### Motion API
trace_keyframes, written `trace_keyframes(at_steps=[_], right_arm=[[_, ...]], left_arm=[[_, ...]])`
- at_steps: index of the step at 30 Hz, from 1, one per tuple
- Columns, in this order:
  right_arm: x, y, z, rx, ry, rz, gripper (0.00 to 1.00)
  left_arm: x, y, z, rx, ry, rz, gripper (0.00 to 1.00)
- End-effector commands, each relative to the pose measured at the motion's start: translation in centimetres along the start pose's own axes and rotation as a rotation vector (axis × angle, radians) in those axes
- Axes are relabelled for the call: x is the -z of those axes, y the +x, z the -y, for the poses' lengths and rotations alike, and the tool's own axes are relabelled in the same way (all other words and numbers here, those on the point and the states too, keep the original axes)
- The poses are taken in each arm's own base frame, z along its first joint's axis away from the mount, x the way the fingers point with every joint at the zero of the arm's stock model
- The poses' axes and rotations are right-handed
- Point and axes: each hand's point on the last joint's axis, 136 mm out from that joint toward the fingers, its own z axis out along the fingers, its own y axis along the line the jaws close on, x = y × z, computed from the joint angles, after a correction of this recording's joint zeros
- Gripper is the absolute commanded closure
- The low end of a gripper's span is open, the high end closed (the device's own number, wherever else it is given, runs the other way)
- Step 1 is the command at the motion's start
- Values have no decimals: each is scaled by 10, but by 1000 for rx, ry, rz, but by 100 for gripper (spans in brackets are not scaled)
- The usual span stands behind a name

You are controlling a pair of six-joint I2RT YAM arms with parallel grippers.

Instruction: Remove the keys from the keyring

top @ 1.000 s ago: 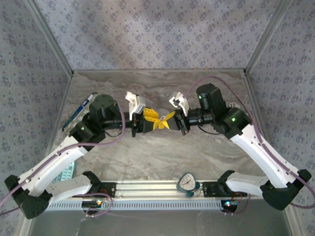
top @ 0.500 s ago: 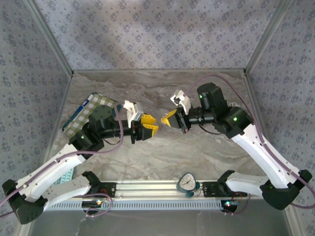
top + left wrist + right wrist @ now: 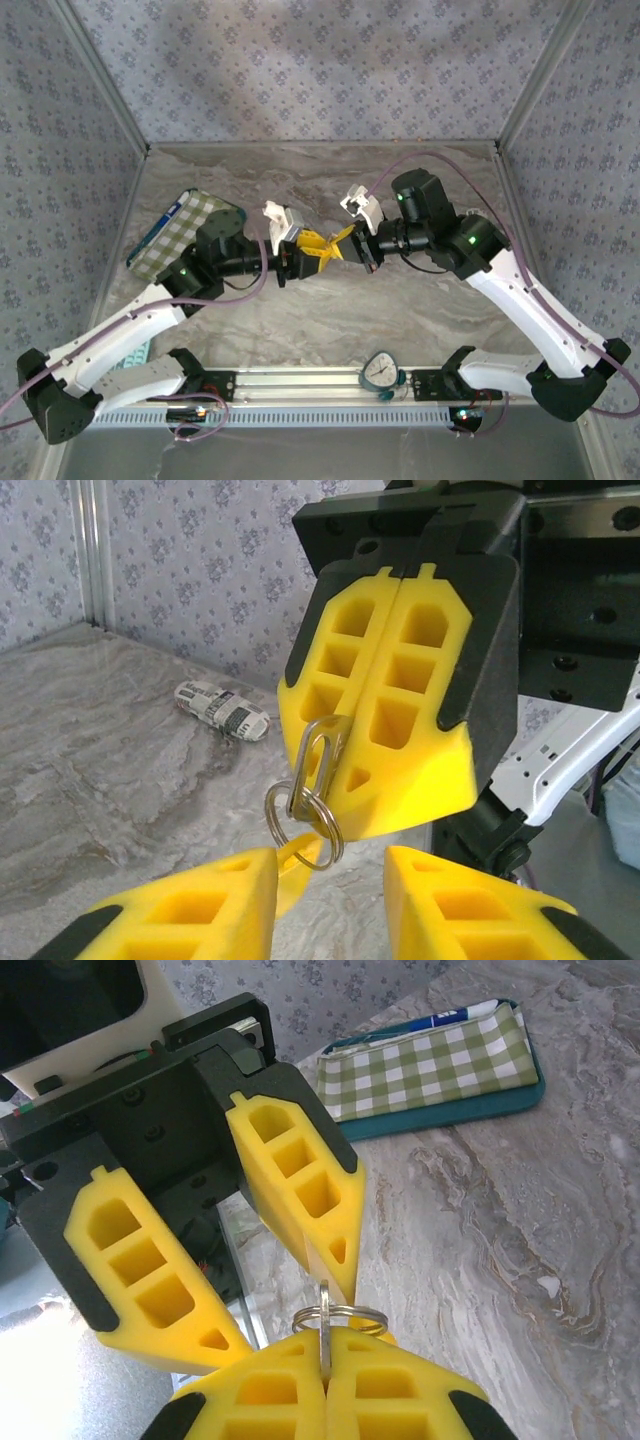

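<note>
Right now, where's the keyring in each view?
Top external: too small to make out, where left pincer and right pincer tips meet.
Left wrist: keyring low centre, hanging from right pincer.
Right wrist: keyring bottom centre, above own tips.
Shared landmark: shut right pincer clamping it.

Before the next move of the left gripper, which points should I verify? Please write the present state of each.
1. Right gripper shut on metal loop: ok.
2. Ring hangs free from the loop: ok.
3. Left gripper open: ok.
4. Ring lined up with the left gripper's gap: ok, just at the fingertips.
5. Which part is the key: cannot tell; a small yellow piece under the ring is partly hidden.
6. Wrapper and pouch lie apart from both grippers: ok.
</note>
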Motion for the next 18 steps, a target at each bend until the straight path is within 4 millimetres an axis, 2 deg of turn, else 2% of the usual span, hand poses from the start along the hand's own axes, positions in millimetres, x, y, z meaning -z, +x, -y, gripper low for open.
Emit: trace_keyframes(at_steps=[1, 6, 11, 18], right_arm=[[6, -8, -6, 23, 1, 12, 100], [6, -7, -6, 23, 9, 6, 100], [6, -6, -5, 15, 12, 3, 100], [8, -11, -1, -41, 7, 19, 100]], left_arm=[[2, -25, 9, -53, 21, 65, 70], [1, -26, 7, -58, 8, 62, 78], [0, -25, 4, -68, -4, 54, 99], [3, -27, -3, -89, -65, 67, 100]])
